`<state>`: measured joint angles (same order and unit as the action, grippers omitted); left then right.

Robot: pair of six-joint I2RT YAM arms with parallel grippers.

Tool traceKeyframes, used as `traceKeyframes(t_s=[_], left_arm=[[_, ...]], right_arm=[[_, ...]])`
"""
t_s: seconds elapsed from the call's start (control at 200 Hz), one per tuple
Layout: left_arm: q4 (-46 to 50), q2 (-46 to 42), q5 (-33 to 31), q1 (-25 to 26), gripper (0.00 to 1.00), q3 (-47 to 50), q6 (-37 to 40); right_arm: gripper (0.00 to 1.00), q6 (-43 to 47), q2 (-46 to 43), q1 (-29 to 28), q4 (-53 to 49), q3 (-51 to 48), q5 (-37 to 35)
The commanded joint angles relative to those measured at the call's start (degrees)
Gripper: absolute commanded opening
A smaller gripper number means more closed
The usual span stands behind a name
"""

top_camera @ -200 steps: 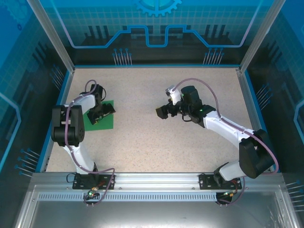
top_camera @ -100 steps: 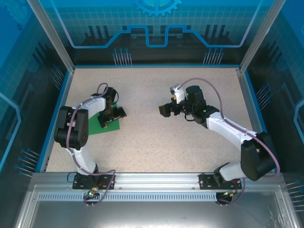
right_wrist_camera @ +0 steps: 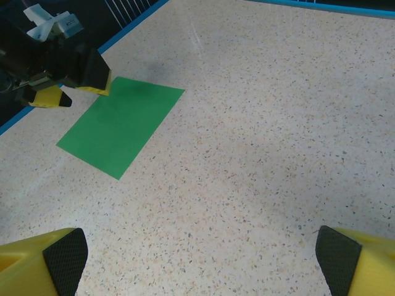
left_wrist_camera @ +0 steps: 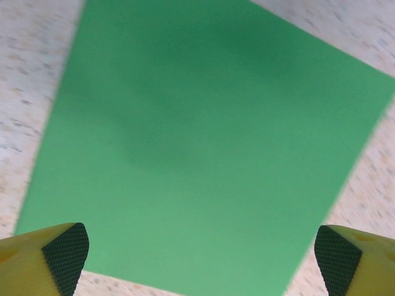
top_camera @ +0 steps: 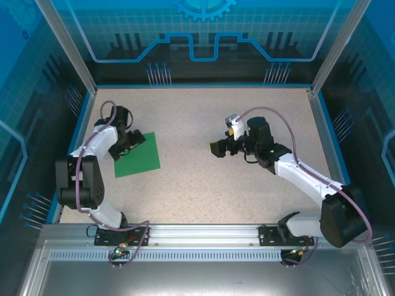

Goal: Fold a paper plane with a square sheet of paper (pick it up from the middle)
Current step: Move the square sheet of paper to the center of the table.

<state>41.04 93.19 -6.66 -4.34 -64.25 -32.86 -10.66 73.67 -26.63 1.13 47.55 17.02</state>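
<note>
The square sheet of paper [top_camera: 139, 159] lies flat on the table [top_camera: 203, 191], at its left; the left wrist view shows it smooth. The left gripper [left_wrist_camera: 200, 253] hangs over it, fingers wide apart. The right gripper [top_camera: 217, 148], also wide apart, is far off.

— What does the square sheet of paper [top_camera: 137, 157] look like?
— Bright green, plain, unfolded, with no crease showing. It lies flat on the desk [top_camera: 203, 185].
— Whereabouts?
— Near the left edge, about midway between the far and near edges, turned slightly askew to them.
</note>
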Motion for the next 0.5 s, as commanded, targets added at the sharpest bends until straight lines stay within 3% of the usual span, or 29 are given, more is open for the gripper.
traceKeyframes(t_s=[0.0, 0.305, 0.35, 0.495], left_arm=[[-1.0, 3.5, 0.7, 0.2, 0.98, 1.2, 0.6], [-6.2, 9.8, 4.8, 0.8, 0.99, 4.4, -2.8], [-6.5, 10.0, 4.7, 1.0, 0.93, 4.7, -3.0], [-5.5, 9.3, 3.3, 2.3, 0.98, 4.6, -3.0]], right_arm=[[0.99, -1.1, -3.1, -0.6, -0.2, -1.0, 0.8], [0.99, -2.0, -7.3, -1.2, -1.7, -2.5, -0.6], [0.99, -2.2, -7.4, -1.3, -1.6, -2.5, -0.6], [0.99, -2.6, -6.8, -1.7, -1.4, -2.4, -0.4]])
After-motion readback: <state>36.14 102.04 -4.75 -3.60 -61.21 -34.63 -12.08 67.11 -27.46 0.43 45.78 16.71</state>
